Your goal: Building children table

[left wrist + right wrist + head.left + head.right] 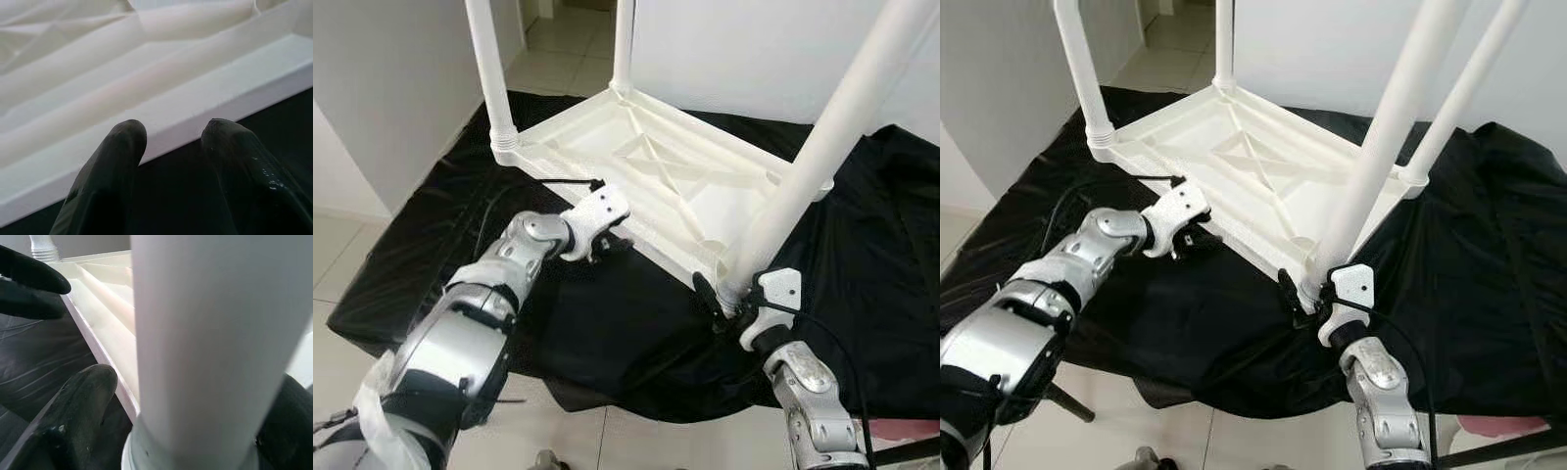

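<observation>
leg (822, 147) tops cut off (right pincer (729, 299) half-hidden).

Pale tiled floor (570, 54) runs to the upper left; white walls (391, 88) flank it; black cloth (607, 323) covers the centre.

head stereo pair looking forward and down at upturned table (675, 176), both eyes sharing it, left wrist close on table edge, right wrist tight against nearest leg (215, 342)
</observation>
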`<state>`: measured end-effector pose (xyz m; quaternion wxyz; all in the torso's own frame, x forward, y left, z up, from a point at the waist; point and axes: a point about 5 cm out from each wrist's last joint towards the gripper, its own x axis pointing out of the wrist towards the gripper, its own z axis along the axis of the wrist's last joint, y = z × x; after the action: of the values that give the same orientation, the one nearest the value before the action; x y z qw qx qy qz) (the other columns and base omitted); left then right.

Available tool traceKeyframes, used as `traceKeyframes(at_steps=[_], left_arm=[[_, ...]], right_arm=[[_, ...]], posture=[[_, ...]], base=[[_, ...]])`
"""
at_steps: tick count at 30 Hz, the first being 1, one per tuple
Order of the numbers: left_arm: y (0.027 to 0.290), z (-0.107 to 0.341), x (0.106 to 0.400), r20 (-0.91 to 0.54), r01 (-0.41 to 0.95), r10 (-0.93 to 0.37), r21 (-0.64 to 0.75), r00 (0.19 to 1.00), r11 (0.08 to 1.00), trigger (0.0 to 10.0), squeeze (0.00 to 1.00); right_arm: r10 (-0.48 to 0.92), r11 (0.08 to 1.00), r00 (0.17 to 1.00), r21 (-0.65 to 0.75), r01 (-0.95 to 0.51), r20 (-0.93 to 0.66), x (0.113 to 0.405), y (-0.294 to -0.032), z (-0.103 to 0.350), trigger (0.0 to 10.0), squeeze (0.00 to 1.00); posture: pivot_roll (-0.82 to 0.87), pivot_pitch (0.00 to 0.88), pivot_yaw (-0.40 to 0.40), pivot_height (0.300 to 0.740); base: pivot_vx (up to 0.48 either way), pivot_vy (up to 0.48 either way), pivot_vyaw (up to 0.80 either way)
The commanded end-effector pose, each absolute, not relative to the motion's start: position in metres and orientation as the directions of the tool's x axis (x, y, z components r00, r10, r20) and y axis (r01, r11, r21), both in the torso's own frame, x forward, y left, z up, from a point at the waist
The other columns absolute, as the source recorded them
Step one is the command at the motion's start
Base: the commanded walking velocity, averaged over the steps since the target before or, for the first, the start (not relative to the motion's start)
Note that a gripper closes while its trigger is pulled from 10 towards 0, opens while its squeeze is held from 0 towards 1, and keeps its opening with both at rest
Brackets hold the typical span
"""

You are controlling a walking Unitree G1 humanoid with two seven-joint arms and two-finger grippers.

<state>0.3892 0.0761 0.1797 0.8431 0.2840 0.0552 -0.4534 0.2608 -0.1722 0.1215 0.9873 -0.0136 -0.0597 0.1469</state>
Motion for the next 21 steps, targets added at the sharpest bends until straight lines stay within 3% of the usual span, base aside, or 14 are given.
traceKeyframes(at_steps=[1,6,10,16,20,21], left_arm=[[0.079,0.188,0.399,-0.241,0.641,-0.62,0.51,0.747,0.574,10.0,0.0],[0.068,0.201,0.401,-0.21,0.633,-0.641,0.542,0.738,0.552,10.0,0.0],[0.057,0.197,0.398,-0.25,0.658,-0.664,0.58,0.704,0.48,10.0,0.0],[0.052,0.192,0.396,-0.284,0.678,-0.672,0.588,0.684,0.441,10.0,0.0],[0.053,0.189,0.397,-0.304,0.674,-0.648,0.585,0.698,0.452,10.0,0.0],[0.054,0.187,0.398,-0.309,0.669,-0.623,0.55,0.719,0.499,10.0,0.0]], right_arm=[[0.276,0.961,0.955,-0.069,-0.269,0.112,0.257,-0.176,0.12,10.0,0.0],[0.247,0.968,0.963,-0.061,-0.242,0.109,0.253,-0.175,0.119,10.0,0.0],[0.245,0.969,0.963,-0.065,-0.239,0.11,0.252,-0.175,0.121,10.0,0.0],[0.241,0.969,0.965,-0.083,-0.233,0.108,0.252,-0.18,0.123,10.0,0.0],[0.238,0.969,0.966,-0.092,-0.229,0.105,0.251,-0.182,0.124,10.0,0.0],[0.234,0.97,0.967,-0.095,-0.225,0.1,0.249,-0.182,0.124,10.0,0.0]], posture=[[-0.14,0.105,-0.027,0.74],[-0.17,0.103,-0.04,0.74],[-0.19,0.107,-0.039,0.74],[-0.21,0.12,-0.034,0.74],[-0.21,0.133,-0.034,0.74],[-0.22,0.146,-0.032,0.74]], base=[[0.0,0.0,0.0],[0.0,0.0,0.0],[0.0,0.0,0.0],[0.0,0.0,0.0],[0.0,0.0,0.0],[0.0,0.0,0.0]])
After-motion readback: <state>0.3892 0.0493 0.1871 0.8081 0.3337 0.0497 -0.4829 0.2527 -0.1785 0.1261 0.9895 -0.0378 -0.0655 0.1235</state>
